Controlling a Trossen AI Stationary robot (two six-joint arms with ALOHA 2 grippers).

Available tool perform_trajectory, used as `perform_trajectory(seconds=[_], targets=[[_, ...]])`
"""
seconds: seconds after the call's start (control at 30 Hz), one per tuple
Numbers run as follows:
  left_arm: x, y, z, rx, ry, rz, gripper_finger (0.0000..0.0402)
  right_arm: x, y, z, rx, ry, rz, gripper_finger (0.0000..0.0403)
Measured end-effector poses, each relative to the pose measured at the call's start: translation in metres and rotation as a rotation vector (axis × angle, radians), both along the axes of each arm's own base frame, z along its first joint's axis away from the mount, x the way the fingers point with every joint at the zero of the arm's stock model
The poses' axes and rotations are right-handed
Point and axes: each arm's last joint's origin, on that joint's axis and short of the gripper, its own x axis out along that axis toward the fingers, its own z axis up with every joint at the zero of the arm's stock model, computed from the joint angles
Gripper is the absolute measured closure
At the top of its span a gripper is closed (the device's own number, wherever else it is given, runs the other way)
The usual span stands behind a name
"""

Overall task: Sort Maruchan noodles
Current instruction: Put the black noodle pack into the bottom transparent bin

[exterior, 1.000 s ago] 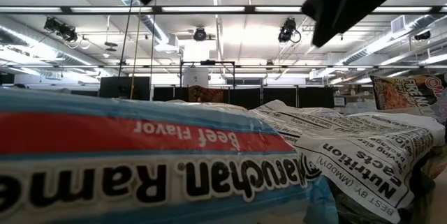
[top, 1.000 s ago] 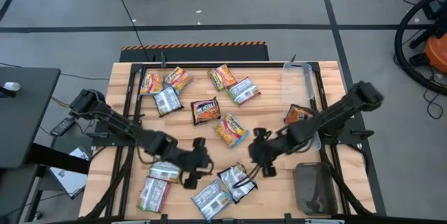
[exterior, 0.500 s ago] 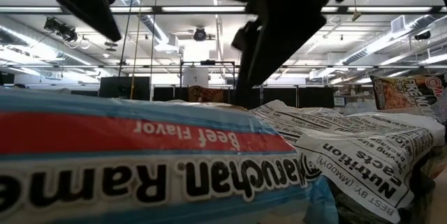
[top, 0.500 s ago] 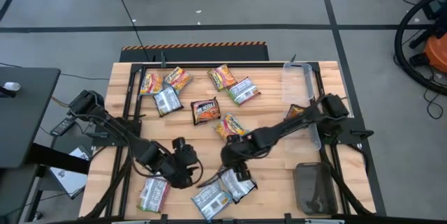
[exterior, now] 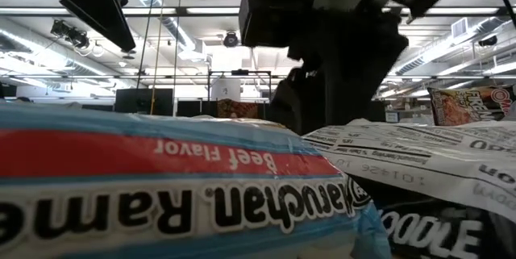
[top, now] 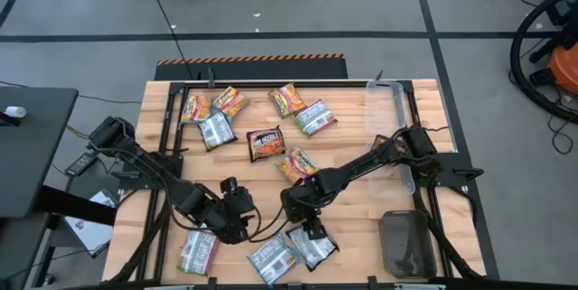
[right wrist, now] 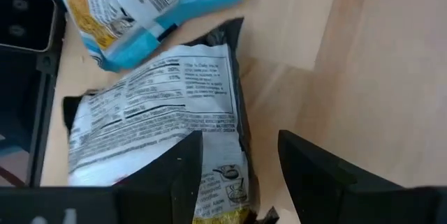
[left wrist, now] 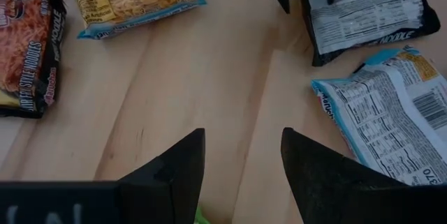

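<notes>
The right end effector [top: 312, 229] hovers open over the black-edged, face-down shiny ramen packet [right wrist: 171, 123] at the wooden counter [top: 361, 227] centre's six o'clock — straddle its short edges, then pinch. The left end effector [left wrist: 241, 158] waits open at eight o'clock.

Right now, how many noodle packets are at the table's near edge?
3: left packet, middle packet, and right packet at the right gripper. Arms may hide others.

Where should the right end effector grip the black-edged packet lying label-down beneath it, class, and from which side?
Probably from straight above, across the long free edge of the black-edged packet: it lies flat, beside the blue packet. The right end effector is open above it.
</notes>
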Motion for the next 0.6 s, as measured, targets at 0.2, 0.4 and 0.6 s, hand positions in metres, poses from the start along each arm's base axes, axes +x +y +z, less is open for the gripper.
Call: perform_trajectory(seconds=[0.2, 0.4, 0.6], targets=[[0.0, 0.0, 0.0, 0.011, -0.007, 0.006, 0.0209, -0.002, 0.002, -0.002, -0.003, 0.013, 0.022, 0.0217], [0.0, 0.001, 0.0, 0.019, -0.009, 0.008, 0.0209, -0.003, 0.012, -0.011, -0.024, 0.014, 0.047, 0.0228], [0.0, 0.001, 0.0, 0.037, -0.015, 0.017, 0.0209, -0.003, 0.013, -0.016, -0.065, 0.006, 0.061, 0.0264]])
